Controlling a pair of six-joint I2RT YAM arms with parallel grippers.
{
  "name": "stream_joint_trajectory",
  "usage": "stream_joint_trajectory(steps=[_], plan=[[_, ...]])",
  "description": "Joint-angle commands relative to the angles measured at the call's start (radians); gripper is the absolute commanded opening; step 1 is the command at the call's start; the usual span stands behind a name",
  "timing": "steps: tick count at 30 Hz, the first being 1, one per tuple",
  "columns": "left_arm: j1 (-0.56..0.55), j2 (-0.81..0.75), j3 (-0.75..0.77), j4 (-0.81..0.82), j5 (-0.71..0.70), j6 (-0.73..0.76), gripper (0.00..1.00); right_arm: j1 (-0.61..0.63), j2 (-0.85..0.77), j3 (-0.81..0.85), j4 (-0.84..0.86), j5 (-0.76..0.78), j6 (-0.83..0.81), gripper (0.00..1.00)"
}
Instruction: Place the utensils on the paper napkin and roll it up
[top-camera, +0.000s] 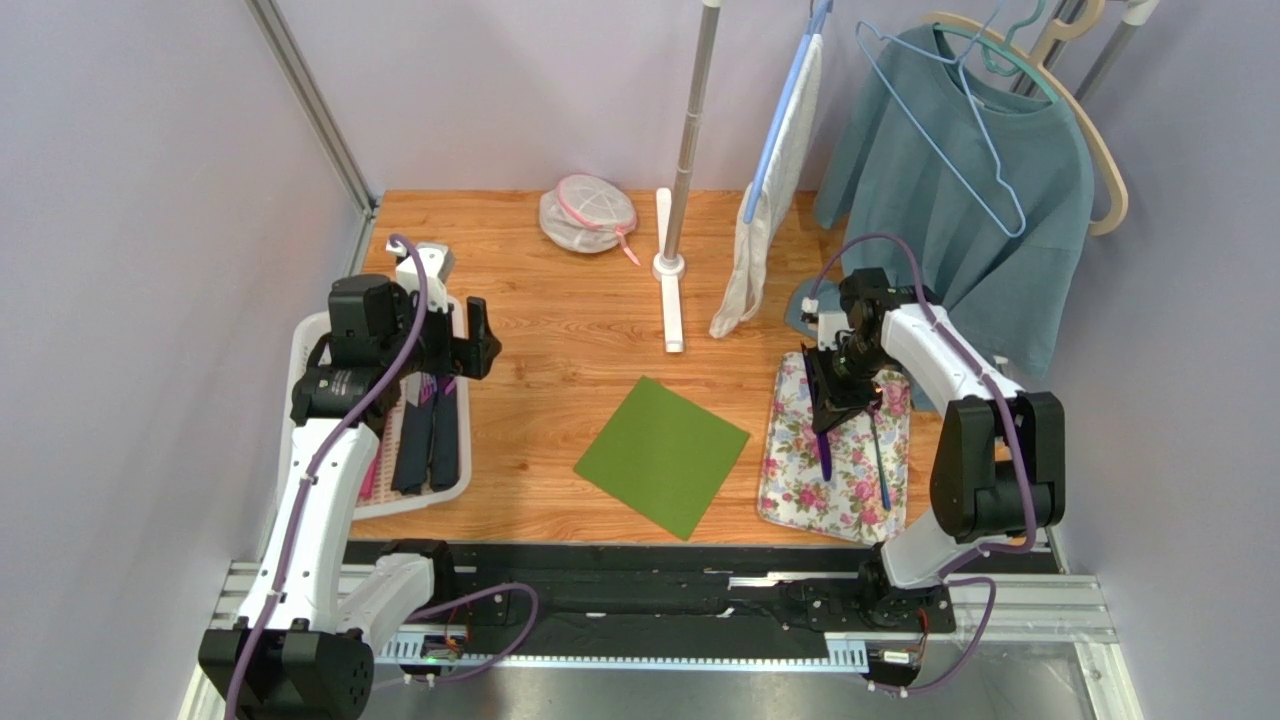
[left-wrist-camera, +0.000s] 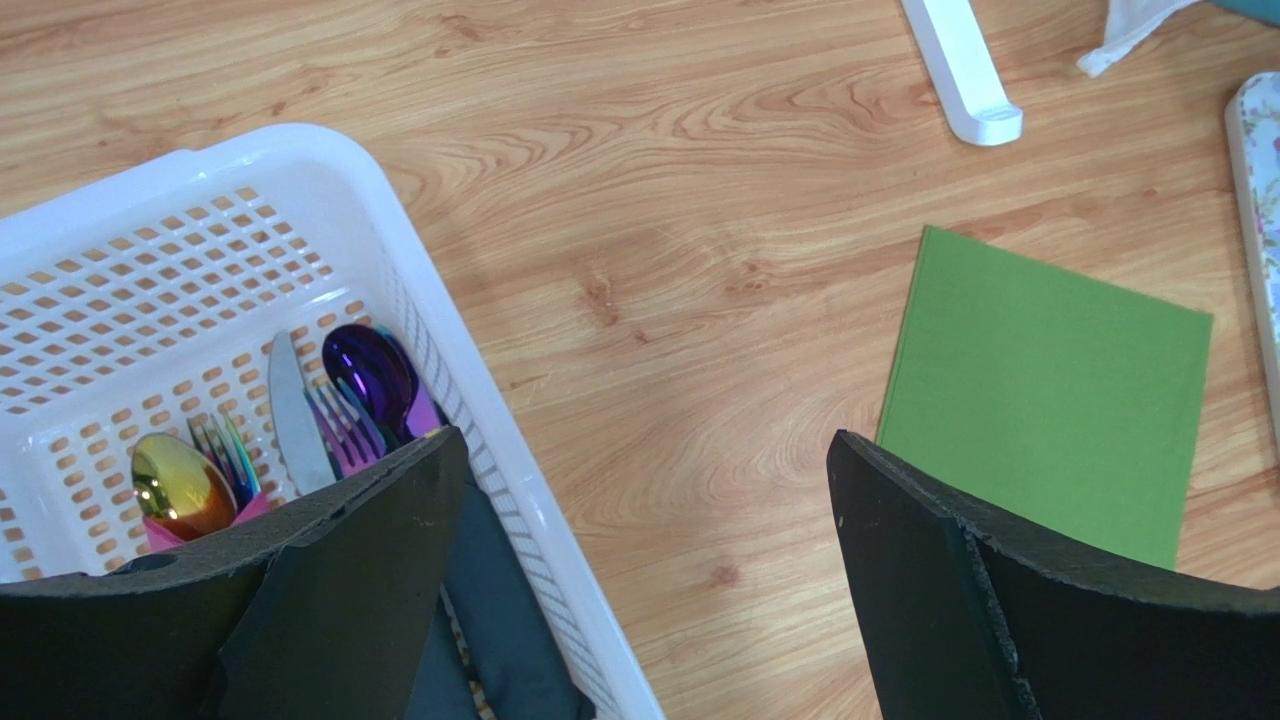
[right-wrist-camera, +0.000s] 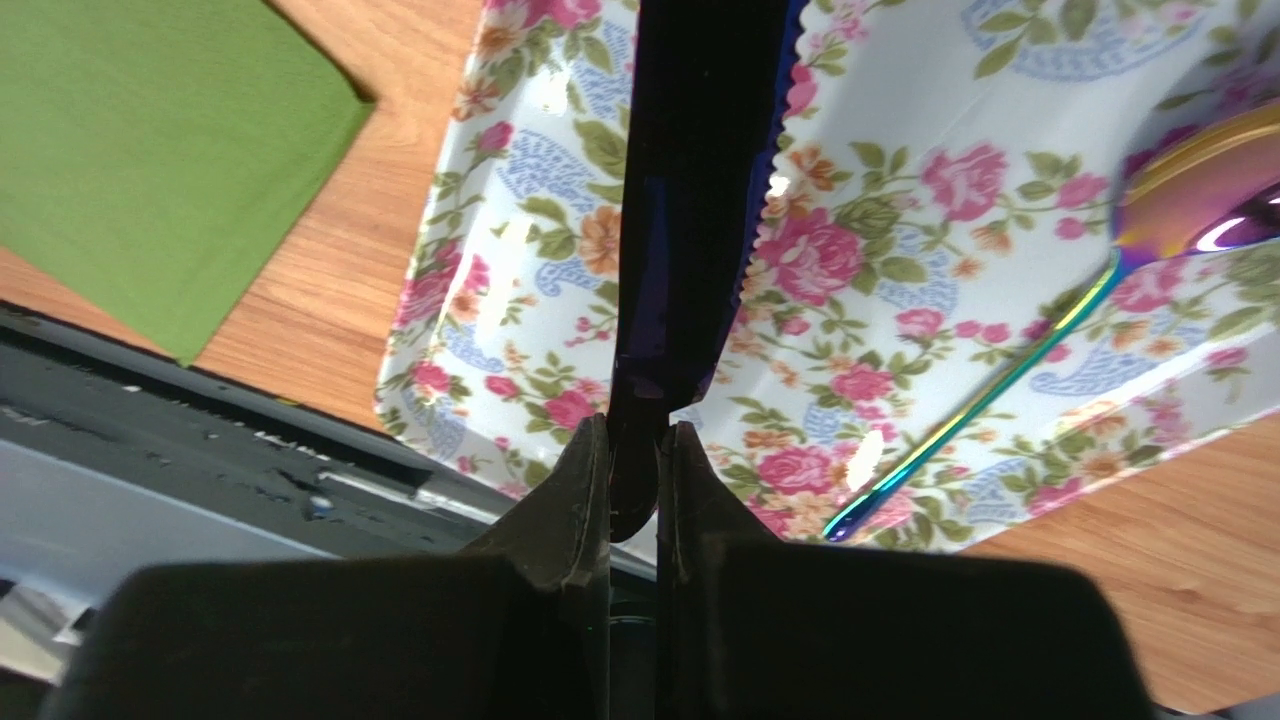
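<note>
A: Status? Anything on the napkin yet?

B: No. The paper napkin (top-camera: 663, 455) is flat and bare, with nothing placed or rolled. The right gripper (right-wrist-camera: 639, 465) is pinched narrow on a blue-purple utensil (right-wrist-camera: 694, 225), which sticks out ahead of its fingers over the floral mat (top-camera: 812, 495). Can't tell if the tip is off the mat. The napkin is near that gripper on its left-arm side, apart from the mat.

A: Other pieces?

B: An iridescent spoon (right-wrist-camera: 1037, 353) lies on the mat just beside the held one. The left gripper (left-wrist-camera: 639, 450) is wide and holding nothing. More cutlery (left-wrist-camera: 368, 375) sits in the white basket (left-wrist-camera: 181, 195) below it.

A: Obstacles?

B: I see none between the right gripper and the napkin. The stand base (top-camera: 670, 308) and hanging cloth (top-camera: 766, 225) are beyond it, well apart. My read: all the placing and the roll are left.
</note>
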Motion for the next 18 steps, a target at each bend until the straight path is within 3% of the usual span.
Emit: stream_joint_trajectory(steps=[1, 9, 18], plan=[[0.006, -0.020, -0.015, 0.052, 0.006, -0.076, 0.99, 0.063, -0.056, 0.002, -0.016, -0.092, 0.113, 0.00], [0.006, -0.032, -0.038, 0.056, -0.037, -0.134, 0.99, 0.252, -0.068, -0.045, 0.063, -0.109, 0.197, 0.00], [0.006, -0.030, -0.046, 0.056, -0.057, -0.167, 0.99, 0.477, 0.054, 0.000, 0.165, -0.143, 0.301, 0.00]])
